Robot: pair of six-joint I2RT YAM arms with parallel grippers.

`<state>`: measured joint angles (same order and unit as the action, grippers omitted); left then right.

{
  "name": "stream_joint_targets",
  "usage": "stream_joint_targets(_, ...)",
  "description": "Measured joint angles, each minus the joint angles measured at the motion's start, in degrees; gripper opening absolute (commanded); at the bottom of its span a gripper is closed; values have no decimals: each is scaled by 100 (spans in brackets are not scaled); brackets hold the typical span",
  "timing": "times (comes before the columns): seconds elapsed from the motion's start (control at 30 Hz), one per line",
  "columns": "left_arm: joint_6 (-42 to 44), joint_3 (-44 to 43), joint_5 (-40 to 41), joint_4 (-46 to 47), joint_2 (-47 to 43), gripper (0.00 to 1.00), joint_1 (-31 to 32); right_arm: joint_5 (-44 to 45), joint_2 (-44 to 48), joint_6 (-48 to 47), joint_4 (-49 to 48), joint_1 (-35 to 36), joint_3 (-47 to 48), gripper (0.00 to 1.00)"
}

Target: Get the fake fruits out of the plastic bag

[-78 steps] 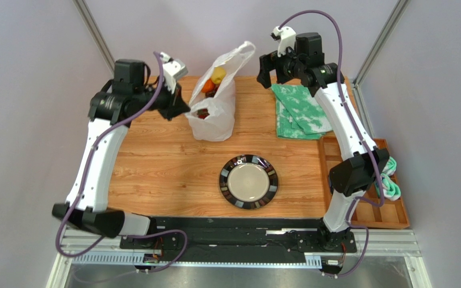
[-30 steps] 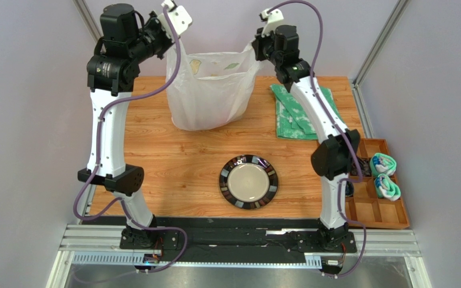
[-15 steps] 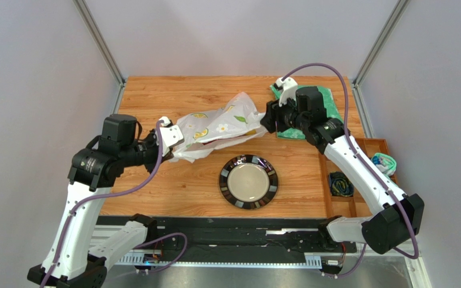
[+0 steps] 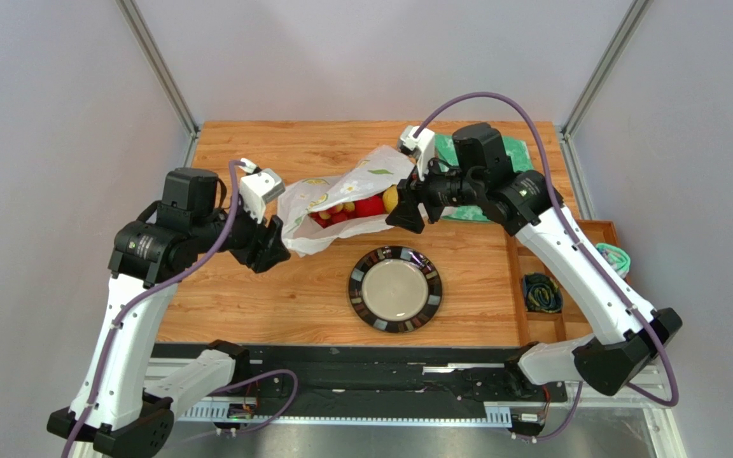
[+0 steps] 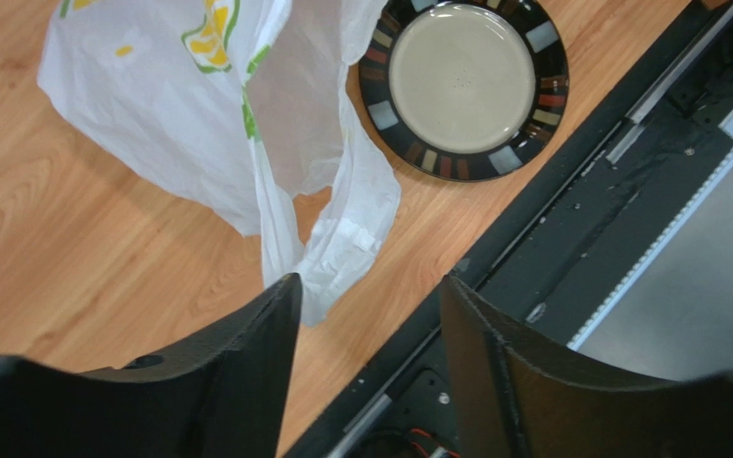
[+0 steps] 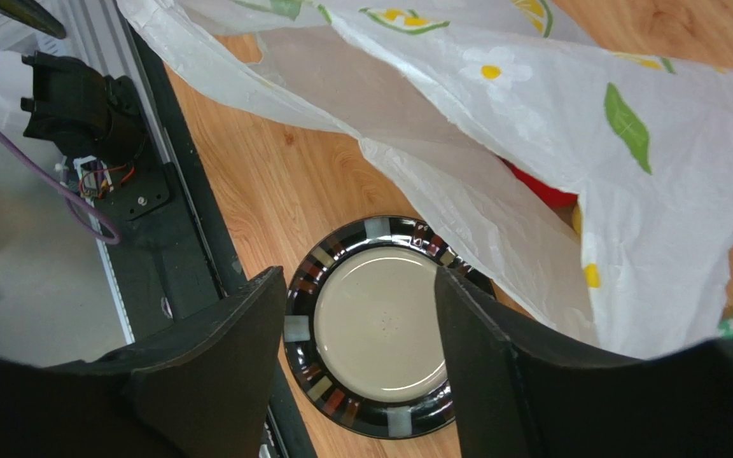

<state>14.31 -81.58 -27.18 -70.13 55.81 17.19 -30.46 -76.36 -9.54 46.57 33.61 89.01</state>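
Observation:
The plastic bag (image 4: 346, 191) lies slumped on the wooden table between my two grippers, white with citrus and leaf prints. Fake fruits show in its opening: a red apple-like one (image 4: 368, 207), a yellow one (image 4: 391, 197) and small red berries (image 4: 327, 218). My left gripper (image 4: 270, 250) is open at the bag's left end; in the left wrist view the gripper (image 5: 368, 286) holds nothing and a bag (image 5: 198, 124) handle loop lies just past the tips. My right gripper (image 4: 405, 216) is open at the bag's right end. In the right wrist view the gripper (image 6: 356, 277) is empty, the bag (image 6: 533, 143) beside it, red fruit (image 6: 544, 189) peeking out.
A dark-rimmed round plate (image 4: 356, 286) sits in front of the bag, also seen from the left wrist (image 5: 372, 72) and the right wrist (image 6: 303, 329). A green-and-white cloth (image 4: 464, 212) lies behind the right arm. A wooden compartment tray (image 4: 585, 348) stands at the right edge.
A second ago both grippers held the bag up high. They came down, laid it on the table and opened; the bag now lies loose with fruits showing.

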Motion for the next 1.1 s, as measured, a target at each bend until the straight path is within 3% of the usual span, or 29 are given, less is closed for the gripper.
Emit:
stream_joint_targets(0.03, -195, -133, 33, -94, 42, 97, -9, -17, -74, -59, 76, 37, 35, 57)
stream_joint_targets(0.13, -743, -146, -181, -267, -76, 98, -107, -22, -343, -240, 181, 83, 61, 52)
stream_joint_targets(0.27, -1648, 684, -656, -361, -511, 99, -304, 181, -743, -428, 240, 197, 61, 45)
stream_joint_targets(0.4, -2389, 1209, -1220, -293, -306, 99, -1051, 498, -1285, -472, 232, 380, 306, 37)
stream_joint_targets(0.53, -3320, 1307, -1950, 426, 372, 99, -1502, 964, -1860, -466, 42, 540, 640, 31)
stream_joint_targets(0.83, -4782, 964, -2911, 2131, 715, 97, -1530, 1541, -2824, -258, -278, 787, 1023, 31)
stream_joint_targets(0.93, -5025, 885, -2863, 2341, 925, 86, -1532, 1602, -2922, -157, -332, 903, 1025, 31)
stream_joint_targets(1.0, -5141, 885, -2758, 2406, 1097, 71, -1530, 1620, -2931, -57, -409, 953, 1025, 31)
stream_joint_targets(1.03, -5198, 911, -2717, 2481, 1182, 61, -1532, 1626, -2931, -17, -450, 973, 1025, 31)
stream_joint_targets(1.07, -5265, 977, -2691, 2588, 1252, 34, -1532, 1628, -2931, 31, -498, 990, 1025, 31)
stream_joint_targets(1.1, -5346, 1078, -2699, 2702, 1296, 19, -1532, 1631, -2933, 63, -531, 997, 1025, 31)
